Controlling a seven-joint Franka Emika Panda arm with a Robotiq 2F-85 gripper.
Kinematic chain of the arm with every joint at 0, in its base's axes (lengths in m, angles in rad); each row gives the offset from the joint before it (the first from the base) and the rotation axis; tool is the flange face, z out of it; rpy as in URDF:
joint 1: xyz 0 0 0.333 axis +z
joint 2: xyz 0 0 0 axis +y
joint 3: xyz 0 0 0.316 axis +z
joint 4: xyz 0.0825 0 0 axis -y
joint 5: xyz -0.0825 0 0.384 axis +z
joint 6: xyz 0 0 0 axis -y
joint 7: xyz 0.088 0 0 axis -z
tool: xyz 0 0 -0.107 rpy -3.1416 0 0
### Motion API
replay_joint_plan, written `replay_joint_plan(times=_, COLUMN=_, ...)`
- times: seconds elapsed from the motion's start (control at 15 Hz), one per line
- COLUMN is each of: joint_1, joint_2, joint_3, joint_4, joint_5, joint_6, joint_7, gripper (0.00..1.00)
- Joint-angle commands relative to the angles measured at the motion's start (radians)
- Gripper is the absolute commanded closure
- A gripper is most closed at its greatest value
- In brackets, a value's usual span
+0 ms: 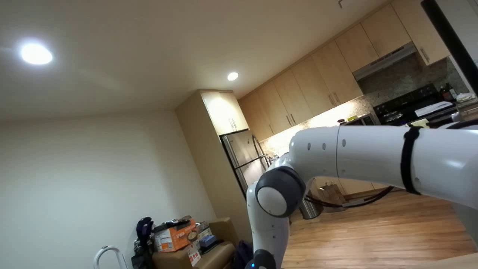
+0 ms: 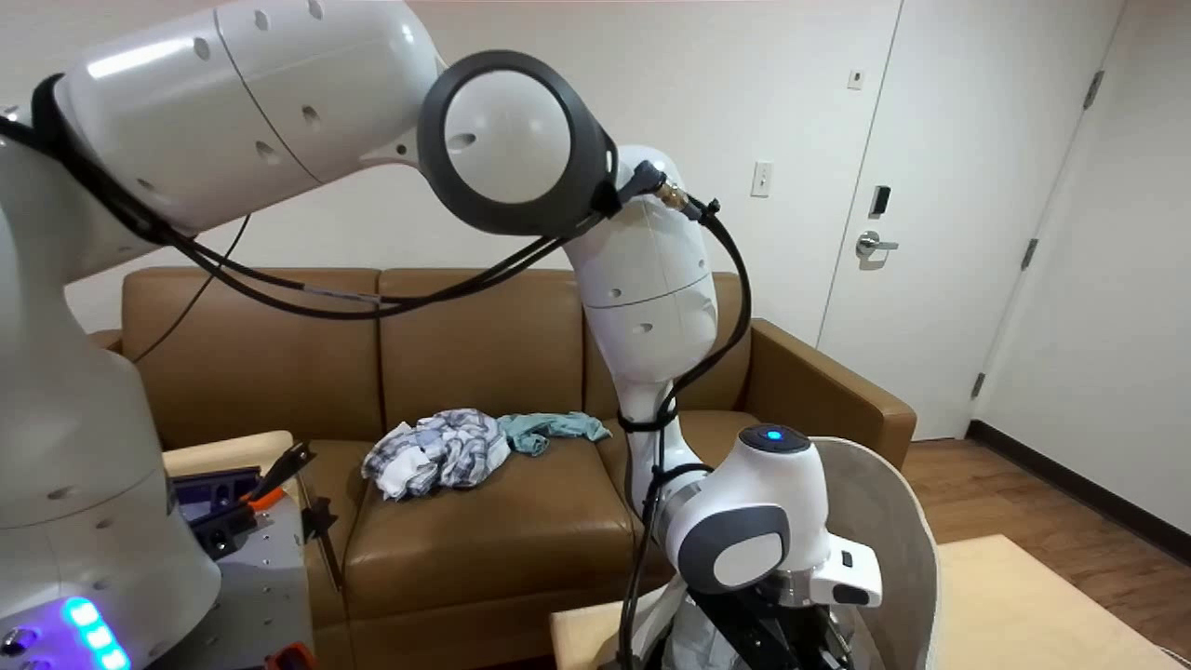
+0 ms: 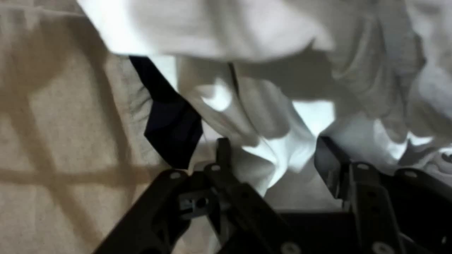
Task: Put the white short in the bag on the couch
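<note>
A crumpled white cloth [image 3: 226, 28], which looks like the white short, fills the upper and middle wrist view. Some white fabric [image 2: 698, 637] also shows below the arm in an exterior view. The beige fabric bag [image 2: 870, 530] stands upright at a wooden table, in front of the couch [image 2: 493, 549]; its wall shows in the wrist view [image 3: 70, 134]. My gripper [image 3: 272, 148] points down inside the bag. Its fingers are apart, with folds of white cloth between and beyond them. In an exterior view its tips are cut off by the lower edge.
A plaid garment [image 2: 442, 451] and a teal cloth [image 2: 549, 428] lie on the couch. A dark piece [image 3: 173, 130] shows beside the white cloth. The wooden table [image 2: 1033, 605] extends right of the bag. An orange box [image 1: 179, 235] sits on brown furniture by the wall.
</note>
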Motion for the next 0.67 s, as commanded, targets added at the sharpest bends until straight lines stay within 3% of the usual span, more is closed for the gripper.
replay_joint_plan(times=0.0, joint_1=0.002, joint_2=0.040, joint_3=0.004, joint_4=0.079, joint_5=0.005, joint_6=-0.080, joint_7=-0.019, gripper=0.66)
replay_joint_plan(times=0.27, joint_1=0.001, joint_2=0.061, joint_3=-0.015, joint_4=0.132, joint_5=0.011, joint_6=-0.233, joint_7=-0.011, gripper=0.91)
replay_joint_plan(times=0.33, joint_1=-0.013, joint_2=0.068, joint_3=-0.004, joint_4=0.167, joint_5=0.014, joint_6=-0.349, joint_7=-0.023, gripper=0.92)
replay_joint_plan(times=0.6, joint_1=-0.064, joint_2=0.132, joint_3=0.040, joint_4=0.286, joint_5=0.008, joint_6=-0.592, joint_7=-0.122, gripper=0.92)
